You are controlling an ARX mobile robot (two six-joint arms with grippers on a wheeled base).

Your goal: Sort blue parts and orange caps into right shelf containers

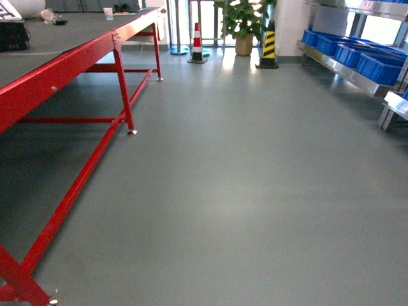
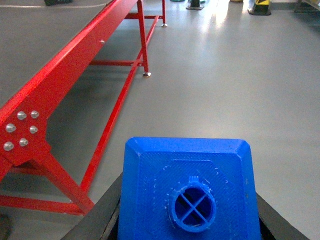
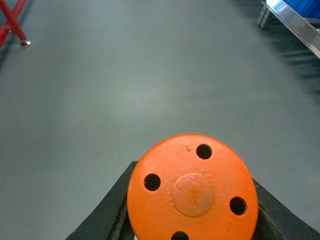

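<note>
Head view: blue crates [image 1: 376, 64] sit on the steel shelf [image 1: 347, 73], far right. Left wrist view: the left gripper [image 2: 187, 220] fingers [image 2: 100, 217] clamp a blue part [image 2: 187, 187] between them. Right wrist view: the right gripper [image 3: 192, 215] fingers [image 3: 107, 212] clamp an orange cap [image 3: 192, 187].

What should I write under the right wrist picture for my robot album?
The right hand holds an orange cap above the grey floor.
</note>
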